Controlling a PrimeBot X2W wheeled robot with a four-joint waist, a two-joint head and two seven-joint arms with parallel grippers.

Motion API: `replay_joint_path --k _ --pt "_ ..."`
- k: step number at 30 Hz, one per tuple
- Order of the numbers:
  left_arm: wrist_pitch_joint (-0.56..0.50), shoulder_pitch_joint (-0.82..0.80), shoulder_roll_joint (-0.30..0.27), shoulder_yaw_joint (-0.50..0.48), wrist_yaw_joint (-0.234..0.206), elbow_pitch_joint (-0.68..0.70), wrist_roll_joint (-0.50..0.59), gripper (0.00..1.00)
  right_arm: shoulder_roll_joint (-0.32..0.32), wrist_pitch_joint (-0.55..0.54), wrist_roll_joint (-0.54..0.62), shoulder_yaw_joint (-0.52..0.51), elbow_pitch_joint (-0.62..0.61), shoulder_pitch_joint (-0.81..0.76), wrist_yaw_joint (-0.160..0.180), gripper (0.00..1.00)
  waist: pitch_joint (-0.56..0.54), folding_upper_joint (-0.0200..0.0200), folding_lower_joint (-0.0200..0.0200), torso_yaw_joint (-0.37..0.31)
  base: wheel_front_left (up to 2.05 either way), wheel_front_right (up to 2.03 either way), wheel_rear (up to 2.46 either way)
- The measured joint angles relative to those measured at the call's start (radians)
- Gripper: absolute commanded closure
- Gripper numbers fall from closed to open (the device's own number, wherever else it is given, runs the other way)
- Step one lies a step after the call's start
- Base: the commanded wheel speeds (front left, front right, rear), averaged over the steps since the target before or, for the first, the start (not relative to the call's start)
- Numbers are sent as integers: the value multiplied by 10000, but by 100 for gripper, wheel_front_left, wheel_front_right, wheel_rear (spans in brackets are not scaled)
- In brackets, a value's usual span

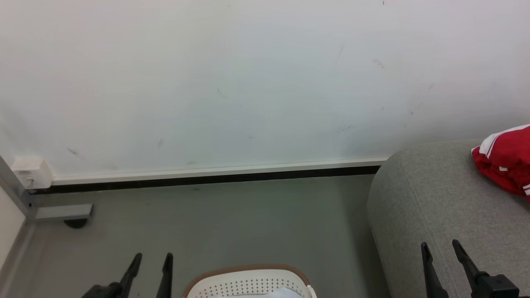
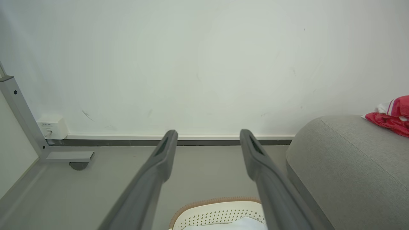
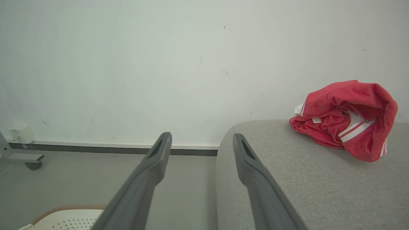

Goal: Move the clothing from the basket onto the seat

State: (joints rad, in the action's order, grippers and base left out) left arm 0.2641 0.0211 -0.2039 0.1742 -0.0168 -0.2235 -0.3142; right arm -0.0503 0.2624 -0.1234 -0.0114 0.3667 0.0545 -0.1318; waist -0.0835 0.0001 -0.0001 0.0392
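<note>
Crumpled red clothing (image 3: 346, 118), white-striped, on the grey seat (image 3: 287, 185); left pincer (image 2: 208, 137) and right pincer (image 3: 202, 138) wide apart, empty.

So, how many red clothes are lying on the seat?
1 red bundle, lying on the seat toward the wall; a second piece may be folded inside it.

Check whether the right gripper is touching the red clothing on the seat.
Apart. The right wrist view shows the open right gripper empty, with bare grey seat between it and the clothing.
</note>
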Motion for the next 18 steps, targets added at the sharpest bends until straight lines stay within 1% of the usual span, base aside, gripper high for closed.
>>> replay_joint_path --k 2,3,7,9,18 --pt "0 -3 77 -65 171 -77 33 0 0 0 0 35 -8 8 0 0 -2 0 0 -2 0 0 0" --pt "-2 6 111 -61 173 -136 33 100 4 0 0 40 15 4 -2 100 -3 0 1 0 0 0 0" --pt "-4 194 270 23 165 -477 27 100 58 -65 0 44 357 -209 -2 100 -2 0 1 -3 0 0 0" --pt "-105 252 341 -4 173 -589 -173 100 100 -199 -165 12 476 -255 -2 100 9 0 1 -9 0 0 0" --pt "-556 186 460 -360 339 -583 -1664 100 107 -629 -1981 -128 314 -238 -2 100 73 0 1 -37 0 0 0"
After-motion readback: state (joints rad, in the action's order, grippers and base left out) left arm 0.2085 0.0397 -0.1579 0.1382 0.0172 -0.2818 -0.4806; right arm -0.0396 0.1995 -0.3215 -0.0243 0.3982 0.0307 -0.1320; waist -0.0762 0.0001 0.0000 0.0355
